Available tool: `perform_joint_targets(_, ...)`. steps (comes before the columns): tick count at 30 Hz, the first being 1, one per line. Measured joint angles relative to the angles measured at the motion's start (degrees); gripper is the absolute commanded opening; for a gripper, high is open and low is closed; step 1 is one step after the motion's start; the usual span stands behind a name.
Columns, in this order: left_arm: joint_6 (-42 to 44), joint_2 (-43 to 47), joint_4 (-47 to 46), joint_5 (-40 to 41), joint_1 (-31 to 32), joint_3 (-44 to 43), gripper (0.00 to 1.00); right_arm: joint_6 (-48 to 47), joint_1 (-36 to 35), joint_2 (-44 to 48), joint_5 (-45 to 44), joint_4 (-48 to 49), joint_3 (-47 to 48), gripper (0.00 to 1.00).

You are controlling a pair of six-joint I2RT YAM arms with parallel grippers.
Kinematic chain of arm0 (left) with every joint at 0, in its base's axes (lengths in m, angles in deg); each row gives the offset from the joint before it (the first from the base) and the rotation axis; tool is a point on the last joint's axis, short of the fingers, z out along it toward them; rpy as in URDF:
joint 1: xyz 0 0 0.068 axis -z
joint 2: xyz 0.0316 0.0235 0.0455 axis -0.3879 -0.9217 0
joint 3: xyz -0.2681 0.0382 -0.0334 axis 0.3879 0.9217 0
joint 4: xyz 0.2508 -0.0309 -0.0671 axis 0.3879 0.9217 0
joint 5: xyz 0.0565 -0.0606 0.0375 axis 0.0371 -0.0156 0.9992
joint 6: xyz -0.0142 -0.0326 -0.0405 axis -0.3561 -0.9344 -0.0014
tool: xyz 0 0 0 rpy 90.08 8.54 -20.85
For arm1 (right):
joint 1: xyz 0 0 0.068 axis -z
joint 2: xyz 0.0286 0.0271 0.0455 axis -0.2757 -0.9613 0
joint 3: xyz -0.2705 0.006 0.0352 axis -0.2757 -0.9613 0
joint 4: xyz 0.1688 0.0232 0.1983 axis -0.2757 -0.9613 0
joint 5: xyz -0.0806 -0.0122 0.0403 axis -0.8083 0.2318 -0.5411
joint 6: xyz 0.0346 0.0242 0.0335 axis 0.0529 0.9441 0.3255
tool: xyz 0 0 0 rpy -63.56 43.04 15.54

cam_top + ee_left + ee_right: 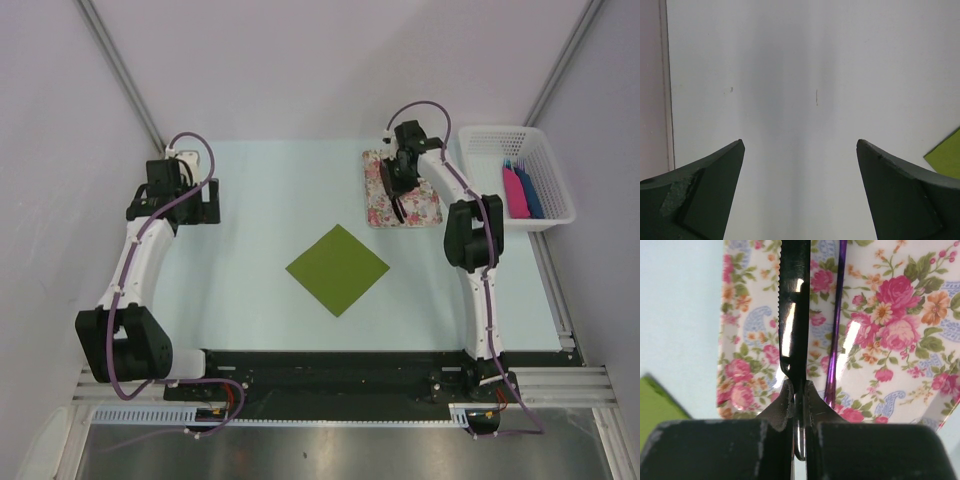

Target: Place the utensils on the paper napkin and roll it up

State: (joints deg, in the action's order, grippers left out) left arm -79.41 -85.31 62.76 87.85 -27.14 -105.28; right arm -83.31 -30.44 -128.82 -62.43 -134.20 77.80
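Utensil point(794, 315) pinched in right pincer point(799, 395); left pincer point(800, 146) gapes.

No legible text, labels or numbers anywhere, perhaps too small.

Mat point(375, 210) between napkin point(337, 269) and basket point(497, 131)

Olive-green napkin point(337, 269), pink-and-white floral mat point(425, 208), glossy dark knife point(794, 315), purple utensil point(836, 340), white basket point(500, 129), pale blue table point(260, 200)
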Motion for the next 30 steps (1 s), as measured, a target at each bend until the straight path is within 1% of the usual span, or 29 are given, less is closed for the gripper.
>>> perform_joint_targets(3, -0.55, 0.00, -0.76, 0.61, 0.00, 0.00, 1.00, 2.01, -0.90, 2.58, -0.17, 0.11, -1.66, 0.00)
perform_joint_targets(6, -1.40, 0.02, -1.55, 1.38, 0.00, 0.13, 1.00, 4.37, -2.75, 6.93, -0.55, 0.59, -5.81, 0.00)
perform_joint_targets(10, -2.25, 0.04, -2.78, 1.49, 0.00, 1.57, 1.00, 9.27, -6.62, 13.84, -1.05, 2.34, -14.12, 0.00)
perform_joint_targets(14, -2.89, 0.04, -2.86, 1.51, 0.00, 2.99, 1.00, 16.70, -11.19, 20.50, -1.49, 5.35, -23.39, 0.00)
perform_joint_targets(17, -2.93, 0.04, -4.33, 1.62, 0.00, 4.70, 1.00, 21.29, -15.26, 24.04, -4.50, 6.86, -29.29, 0.00)
perform_joint_targets(20, -2.93, 0.42, -6.08, 2.03, 0.00, 7.50, 1.00, 24.98, -18.69, 25.79, -7.26, 8.55, -32.96, 0.00)
perform_joint_targets(25, -5.01, 1.64, -7.54, 2.58, 0.00, 10.84, 1.00, 30.67, -23.37, 26.10, -11.10, 8.66, -34.10, 0.00)
perform_joint_targets(30, -6.93, 5.20, -9.68, 3.15, 0.00, 13.99, 1.00, 34.77, -25.22, 24.83, -12.63, 8.31, -32.17, 0.00)
